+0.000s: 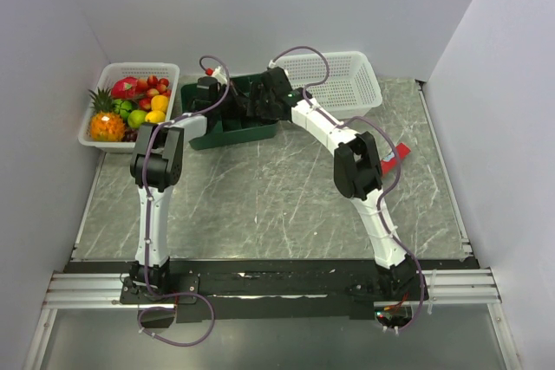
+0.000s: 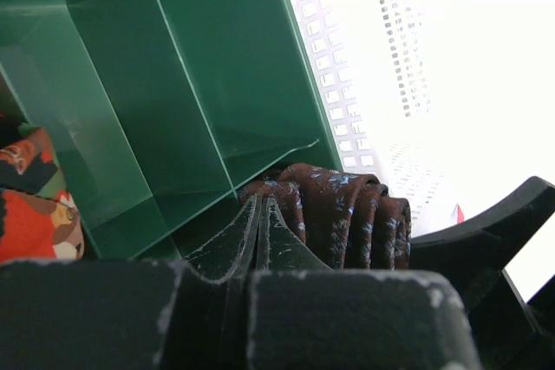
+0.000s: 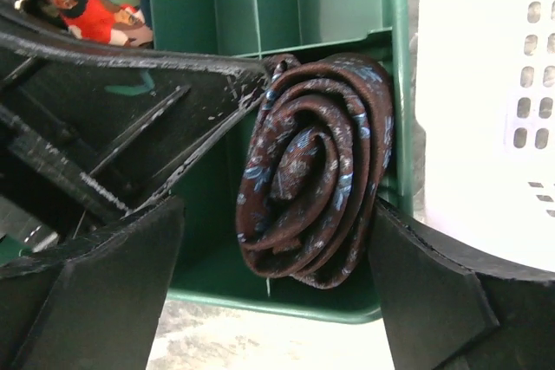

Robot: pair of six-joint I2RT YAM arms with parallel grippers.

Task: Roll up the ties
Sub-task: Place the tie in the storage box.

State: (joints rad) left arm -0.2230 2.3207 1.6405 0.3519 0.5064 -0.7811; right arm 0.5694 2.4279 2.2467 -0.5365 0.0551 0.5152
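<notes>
Your rolled tie (image 3: 316,171) stands on edge in a corner compartment of the green bin (image 3: 347,6). It sits against the bin wall that runs beside the white basket (image 3: 486,84), with its spiral facing your right wrist camera.

Your right gripper (image 3: 276,214) straddles the roll with its fingers spread wide and grips nothing. The roll sits between the fingers, hard up to the one on the bin's basket side. You cannot tell whether that finger touches it. A gap separates the roll from the other finger (image 3: 104,283).

Your left gripper (image 2: 260,214) has its fingers pressed flat together with nothing between them. Its tip meets the outer layer of the roll on the side facing the middle of the bin.

An orange-red patterned fabric (image 2: 35,205) lies in another compartment of the bin, farther from the basket-side wall.
</notes>
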